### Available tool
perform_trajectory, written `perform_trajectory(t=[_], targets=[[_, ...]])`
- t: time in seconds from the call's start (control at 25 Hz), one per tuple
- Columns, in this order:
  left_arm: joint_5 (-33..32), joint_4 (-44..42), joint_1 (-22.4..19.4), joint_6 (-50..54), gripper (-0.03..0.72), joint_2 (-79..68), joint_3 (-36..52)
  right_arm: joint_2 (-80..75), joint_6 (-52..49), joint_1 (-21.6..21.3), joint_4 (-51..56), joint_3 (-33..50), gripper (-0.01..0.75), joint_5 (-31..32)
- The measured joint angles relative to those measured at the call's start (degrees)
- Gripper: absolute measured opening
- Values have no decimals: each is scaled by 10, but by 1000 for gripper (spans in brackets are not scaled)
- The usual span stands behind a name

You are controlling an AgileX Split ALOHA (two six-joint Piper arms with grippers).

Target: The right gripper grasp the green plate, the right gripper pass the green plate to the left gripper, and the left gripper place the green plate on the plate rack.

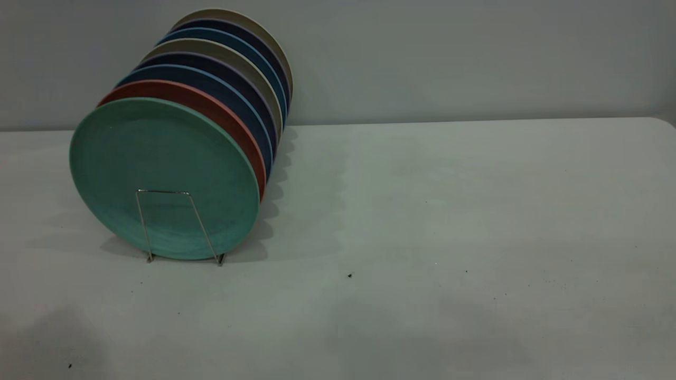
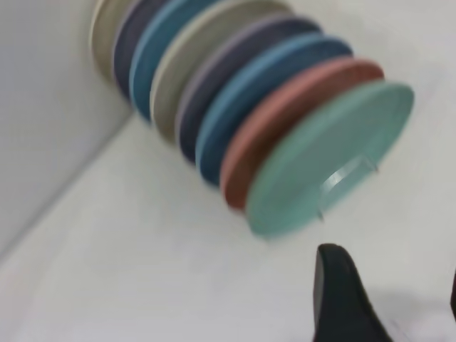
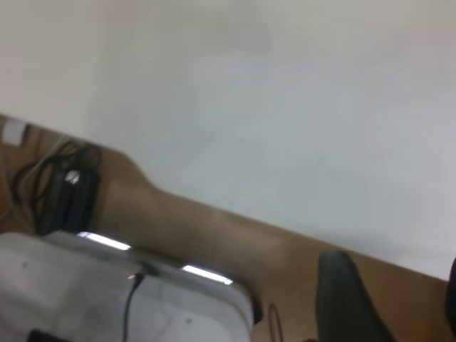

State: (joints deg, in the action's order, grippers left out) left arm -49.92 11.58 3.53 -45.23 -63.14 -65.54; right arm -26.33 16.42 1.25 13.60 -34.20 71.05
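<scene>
On the left of the table (image 1: 422,211), the green plate (image 1: 163,174) stands on edge at the front of the plate rack (image 1: 177,224), held behind a wire loop, with a pink plate (image 1: 222,113) and others behind it. My left gripper (image 2: 388,299) hangs near it, jaws spread and empty. My right gripper (image 3: 388,299) is over the table's edge, likewise released.
</scene>
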Motion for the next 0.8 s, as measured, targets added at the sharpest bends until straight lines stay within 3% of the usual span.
perform_trajectory(t=[0.28, 0.48, 0.8], targets=[[-167, -65, 0, 223, 406, 120, 0, 37, -30, 0, -27, 13, 365, -33], [-170, -67, 0, 311, 406, 183, 44, 37, -52, 20, -37, 69, 365, -59], [-170, -71, 0, 427, 406, 322, 252, 38, -112, 56, -76, 71, 365, -68]])
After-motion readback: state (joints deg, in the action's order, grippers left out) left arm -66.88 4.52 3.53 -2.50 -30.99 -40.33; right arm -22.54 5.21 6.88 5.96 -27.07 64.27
